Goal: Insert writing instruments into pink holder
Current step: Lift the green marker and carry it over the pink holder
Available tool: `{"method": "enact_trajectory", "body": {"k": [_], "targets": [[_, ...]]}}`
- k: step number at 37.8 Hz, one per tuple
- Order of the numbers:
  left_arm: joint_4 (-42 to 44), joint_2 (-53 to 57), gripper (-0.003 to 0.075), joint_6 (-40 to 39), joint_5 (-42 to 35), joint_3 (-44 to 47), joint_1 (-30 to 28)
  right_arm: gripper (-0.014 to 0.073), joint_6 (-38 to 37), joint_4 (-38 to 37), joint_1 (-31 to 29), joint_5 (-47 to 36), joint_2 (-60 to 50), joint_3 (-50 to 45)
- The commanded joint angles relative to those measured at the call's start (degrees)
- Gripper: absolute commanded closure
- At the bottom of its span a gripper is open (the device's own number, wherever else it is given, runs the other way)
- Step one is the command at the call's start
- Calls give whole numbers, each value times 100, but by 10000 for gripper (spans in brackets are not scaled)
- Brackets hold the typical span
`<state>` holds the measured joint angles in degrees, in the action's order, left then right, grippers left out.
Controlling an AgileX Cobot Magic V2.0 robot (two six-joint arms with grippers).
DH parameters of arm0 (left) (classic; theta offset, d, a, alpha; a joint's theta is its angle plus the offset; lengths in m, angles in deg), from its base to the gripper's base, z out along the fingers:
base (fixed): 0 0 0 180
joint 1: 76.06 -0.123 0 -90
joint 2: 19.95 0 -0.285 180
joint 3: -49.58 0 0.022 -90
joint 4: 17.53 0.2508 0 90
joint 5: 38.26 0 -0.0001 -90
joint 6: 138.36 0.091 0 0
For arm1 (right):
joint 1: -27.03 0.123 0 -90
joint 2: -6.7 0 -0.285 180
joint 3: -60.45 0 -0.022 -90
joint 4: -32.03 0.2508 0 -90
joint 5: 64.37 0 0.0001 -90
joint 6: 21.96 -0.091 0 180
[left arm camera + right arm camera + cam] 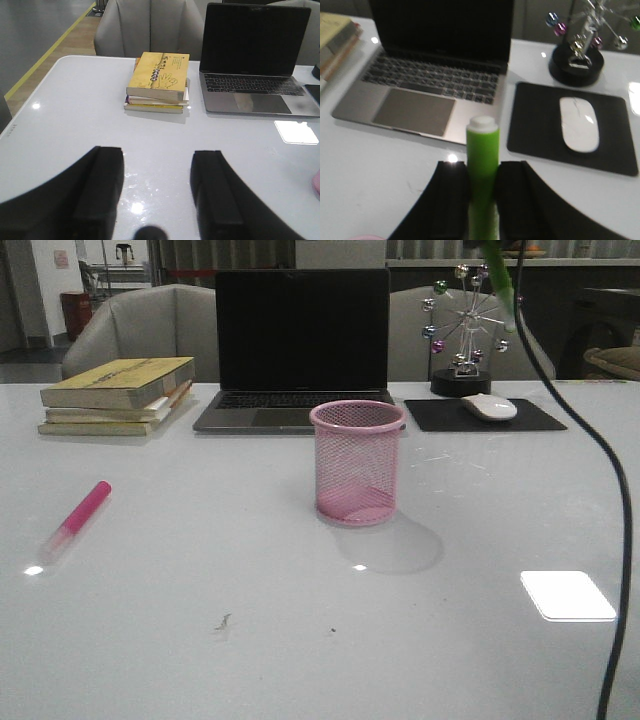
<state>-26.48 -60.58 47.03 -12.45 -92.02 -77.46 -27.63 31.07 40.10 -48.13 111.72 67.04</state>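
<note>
The pink holder [357, 462], a round wire-mesh cup, stands upright and empty at the table's middle, in front of the laptop. The pink marker [80, 515] lies flat on the table at the left, far from the cup. The lime green marker [482, 150] is clamped between my right gripper's [482, 167] fingers, held high above the table to the right of and behind the cup; only its tip [497, 270] shows at the front view's top edge. My left gripper [156, 155] stands open over bare table with nothing in it, and is out of the front view.
A dark laptop [300, 350] sits behind the cup, and stacked books [115, 395] lie at the back left. A white mouse [489, 407] rests on a black pad beside a beaded desk ornament [465, 330]. A black cable [610, 500] hangs down at the right.
</note>
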Motion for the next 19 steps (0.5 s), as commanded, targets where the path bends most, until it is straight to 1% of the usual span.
{"method": "enact_trajectory", "body": {"k": [1, 4, 9, 14, 19], "targets": [[-82, -41, 327, -11, -422, -162, -12, 571, 43, 194, 230, -1551, -504, -472], [-82, -41, 327, -11, -422, -162, -12, 573, 43, 255, 416, -2328, -518, -934], [-82, -41, 327, -11, -422, -162, -12, 573, 43, 255, 723, -3379, -446, -1530], [-82, -41, 327, -11, -422, -162, -12, 573, 38, 255, 934, -3731, -341, -1807], [-69, -41, 327, -11, -422, -162, -12, 572, 38, 211, 1062, -3831, -154, -1890]]}}
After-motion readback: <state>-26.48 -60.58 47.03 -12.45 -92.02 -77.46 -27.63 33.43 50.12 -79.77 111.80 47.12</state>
